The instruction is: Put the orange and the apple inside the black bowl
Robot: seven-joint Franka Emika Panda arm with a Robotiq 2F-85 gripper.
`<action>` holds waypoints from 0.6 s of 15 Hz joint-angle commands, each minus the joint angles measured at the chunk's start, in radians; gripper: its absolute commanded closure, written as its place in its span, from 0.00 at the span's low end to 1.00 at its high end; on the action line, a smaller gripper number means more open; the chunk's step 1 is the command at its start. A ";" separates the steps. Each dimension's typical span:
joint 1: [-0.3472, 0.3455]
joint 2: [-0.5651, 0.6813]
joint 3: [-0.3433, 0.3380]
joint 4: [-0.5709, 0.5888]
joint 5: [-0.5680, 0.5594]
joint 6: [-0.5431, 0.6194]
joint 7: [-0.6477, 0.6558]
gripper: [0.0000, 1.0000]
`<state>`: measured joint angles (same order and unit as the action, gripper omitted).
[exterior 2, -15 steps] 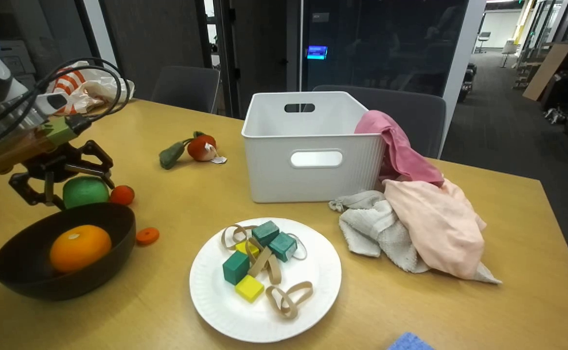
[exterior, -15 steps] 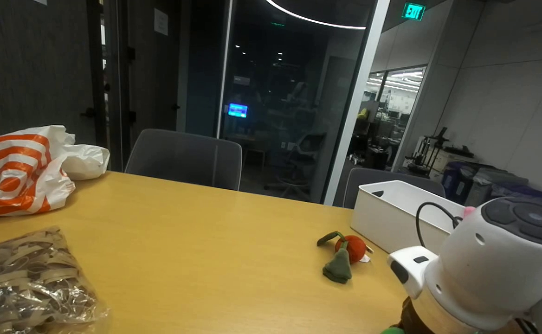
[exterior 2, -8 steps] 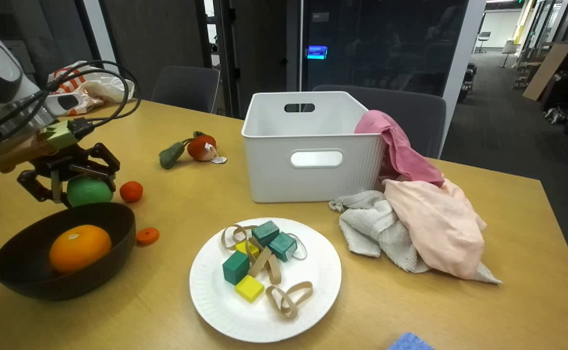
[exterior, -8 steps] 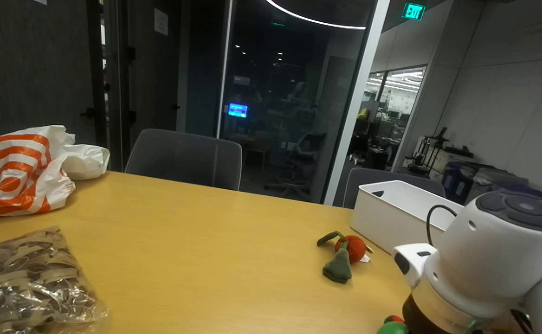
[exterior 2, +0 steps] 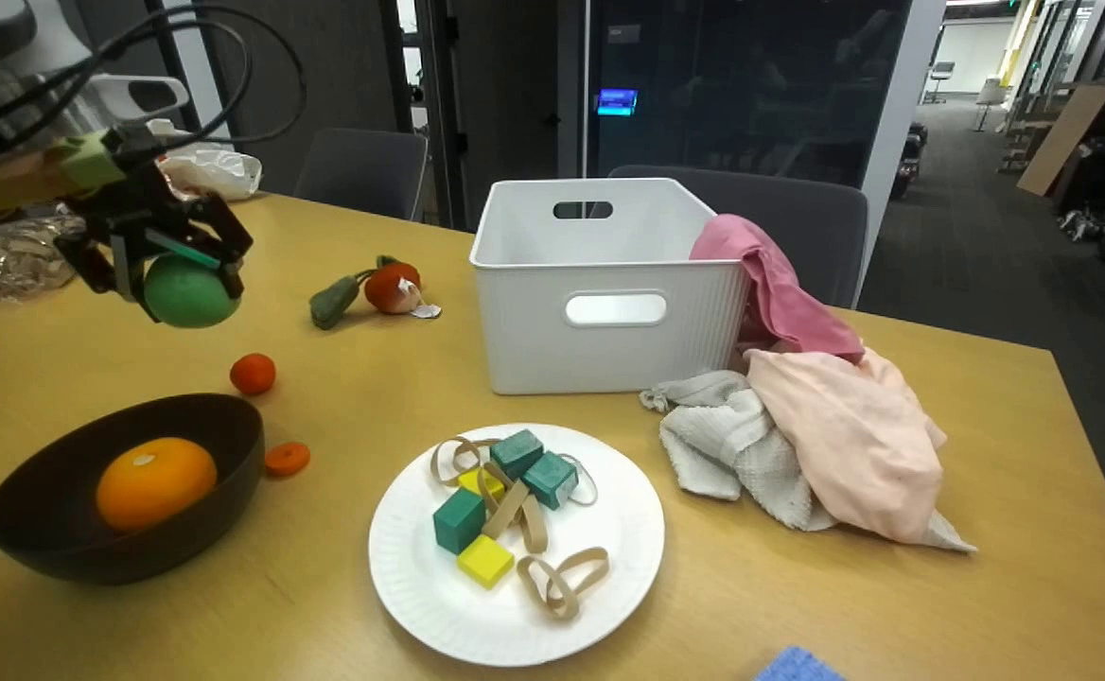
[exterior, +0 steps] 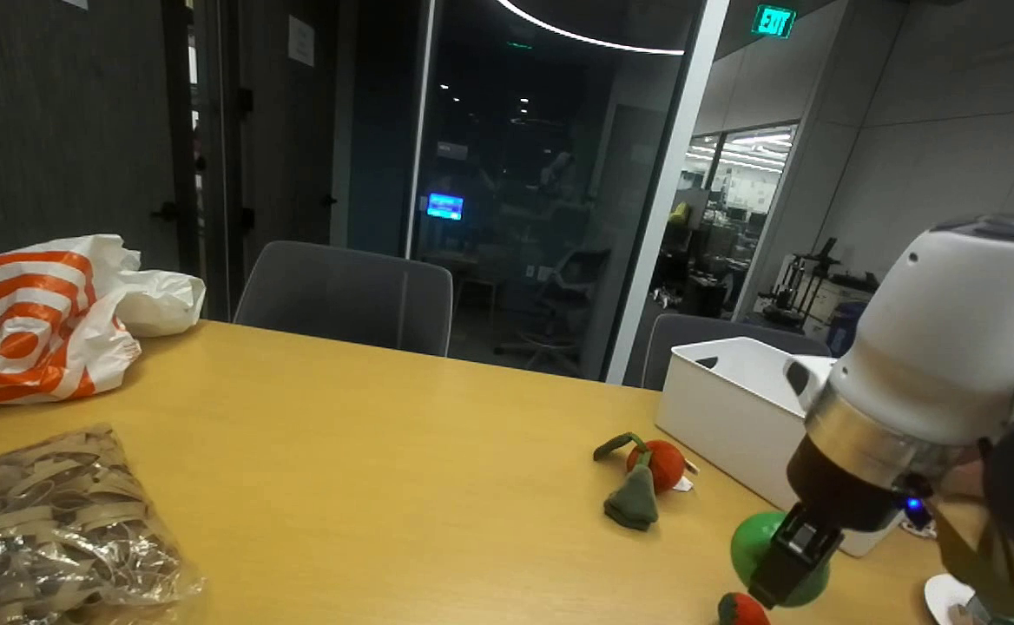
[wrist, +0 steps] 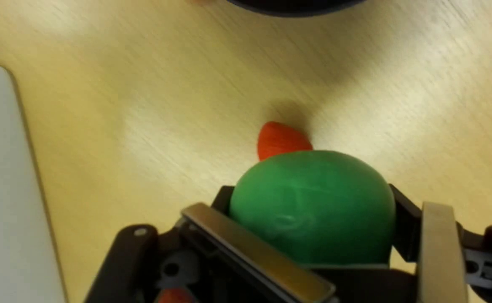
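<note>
In an exterior view, the orange sits in the black bowl, lower left. The green apple is held up, middle left.

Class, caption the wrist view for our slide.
The end effector grips the apple above the table, the bowl cut off at the top.
</note>
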<state>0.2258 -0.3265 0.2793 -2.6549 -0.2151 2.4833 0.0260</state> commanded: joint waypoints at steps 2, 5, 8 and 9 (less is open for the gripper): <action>-0.107 -0.159 -0.015 0.000 -0.127 -0.250 0.082 0.93; -0.146 -0.185 -0.038 -0.021 -0.162 -0.426 0.096 0.92; -0.161 -0.168 -0.065 -0.040 -0.147 -0.550 0.114 0.93; -0.154 -0.159 -0.077 -0.044 -0.122 -0.580 0.109 0.93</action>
<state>0.0684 -0.4868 0.2268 -2.6846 -0.3535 1.9830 0.1149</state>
